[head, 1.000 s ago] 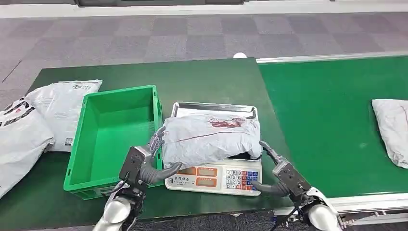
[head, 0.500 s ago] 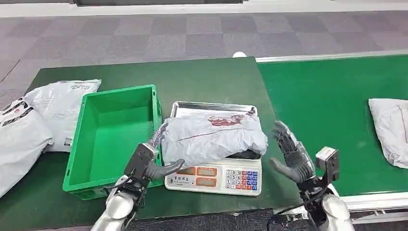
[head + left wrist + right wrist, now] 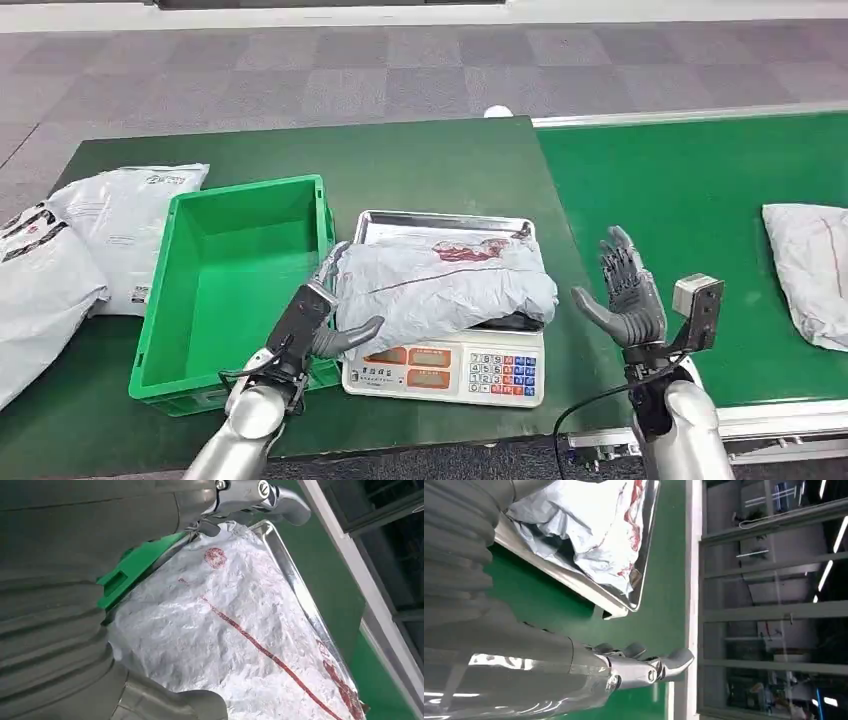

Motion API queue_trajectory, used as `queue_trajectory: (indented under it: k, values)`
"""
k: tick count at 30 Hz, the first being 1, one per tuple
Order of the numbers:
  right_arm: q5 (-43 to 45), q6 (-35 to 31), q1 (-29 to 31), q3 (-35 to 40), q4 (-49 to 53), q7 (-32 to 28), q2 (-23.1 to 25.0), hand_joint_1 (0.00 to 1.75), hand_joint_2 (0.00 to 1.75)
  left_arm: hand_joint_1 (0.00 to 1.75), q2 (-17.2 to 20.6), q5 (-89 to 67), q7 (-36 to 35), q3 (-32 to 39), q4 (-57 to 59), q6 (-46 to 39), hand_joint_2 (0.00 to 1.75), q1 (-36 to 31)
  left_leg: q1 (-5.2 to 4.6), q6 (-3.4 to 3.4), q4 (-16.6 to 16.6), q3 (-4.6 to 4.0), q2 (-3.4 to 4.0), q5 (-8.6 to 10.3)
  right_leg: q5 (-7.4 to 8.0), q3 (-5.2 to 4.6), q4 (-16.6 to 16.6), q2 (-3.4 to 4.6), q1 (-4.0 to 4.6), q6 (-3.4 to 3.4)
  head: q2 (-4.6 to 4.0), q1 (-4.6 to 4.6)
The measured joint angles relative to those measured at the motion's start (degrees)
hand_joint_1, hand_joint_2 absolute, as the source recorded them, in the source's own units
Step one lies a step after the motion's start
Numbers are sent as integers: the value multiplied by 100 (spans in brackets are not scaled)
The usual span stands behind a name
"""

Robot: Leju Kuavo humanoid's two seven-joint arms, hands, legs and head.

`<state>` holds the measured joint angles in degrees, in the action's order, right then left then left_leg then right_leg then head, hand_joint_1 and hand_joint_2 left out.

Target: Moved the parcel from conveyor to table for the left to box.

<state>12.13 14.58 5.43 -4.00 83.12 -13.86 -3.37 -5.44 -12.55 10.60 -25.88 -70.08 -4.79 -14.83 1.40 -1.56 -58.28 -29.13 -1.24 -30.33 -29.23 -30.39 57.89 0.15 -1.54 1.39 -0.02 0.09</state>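
The grey parcel (image 3: 442,285) lies flat on the steel tray (image 3: 446,222) of the scale (image 3: 447,368), on the table (image 3: 430,165), its long axis running left to right, with red marks on its far right part. It overhangs the tray's near edge and nearly covers the tray. The left hand (image 3: 318,322) sits at the parcel's left end, palm against the bag, thumb stretched under the near left corner and fingers (image 3: 331,268) reaching along the far side of that end, but it only rests against the parcel there. The right hand (image 3: 624,296) is raised well clear of the parcel, to its right over the table's right edge, palm turned left, fingers upright and spread, holding nothing. A green box (image 3: 232,275) stands just left of the scale. Another grey bag (image 3: 808,270) lies on the conveyor (image 3: 690,190) at far right.
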Motion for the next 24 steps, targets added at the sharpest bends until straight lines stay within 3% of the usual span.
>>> queue_trajectory:
  k: [2,9,17,24]
  values:
    - [-61,-147,36,-13,-57,15,28,0,175,0,-9,-24,-2,0,74,-20,175,-28,0,0,0,-5,2,0,0,-5,0,1,0,0,2,0]
    - [-671,-1585,189,-85,-111,324,57,0,175,0,-57,-873,-322,-70,525,-158,175,-399,0,0,-3,-7,1,4,6,-8,0,1,0,0,0,0]
    - [-594,-1628,825,-85,-582,398,59,0,175,0,-295,-2643,-765,-794,2215,387,175,-1707,-1,2,-4,-14,-5,27,25,-8,0,-5,-1,2,0,0]
    - [-579,-1626,998,-85,-800,385,59,0,175,0,-424,-2816,-750,-1030,2918,389,175,-2168,-1,6,-3,-14,-5,39,35,-6,0,-6,-1,1,2,0]
